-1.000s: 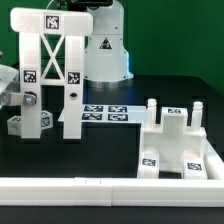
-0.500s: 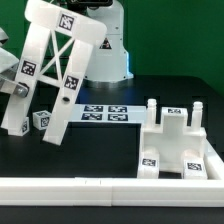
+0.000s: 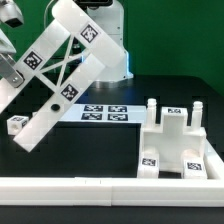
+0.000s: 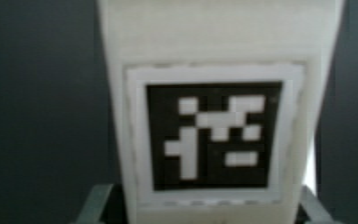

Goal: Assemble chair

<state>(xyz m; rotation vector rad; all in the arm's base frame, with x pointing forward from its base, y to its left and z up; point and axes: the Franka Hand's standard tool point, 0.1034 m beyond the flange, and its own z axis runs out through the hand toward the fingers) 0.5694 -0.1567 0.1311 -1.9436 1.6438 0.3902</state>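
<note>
We had swung the X-braced frame (image 3: 62, 75) from upright to a steep lean above the table's left side in the exterior view, the gripper (image 3: 10, 72) clamped on its post, apparently carrying it off for joining.

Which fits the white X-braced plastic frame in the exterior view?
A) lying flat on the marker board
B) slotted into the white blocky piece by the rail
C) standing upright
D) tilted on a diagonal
D: the white X-braced plastic frame slants, with its top end high and its lower end down toward the exterior view's left. It is apart from the white blocky piece and not flat on the marker board.
</note>
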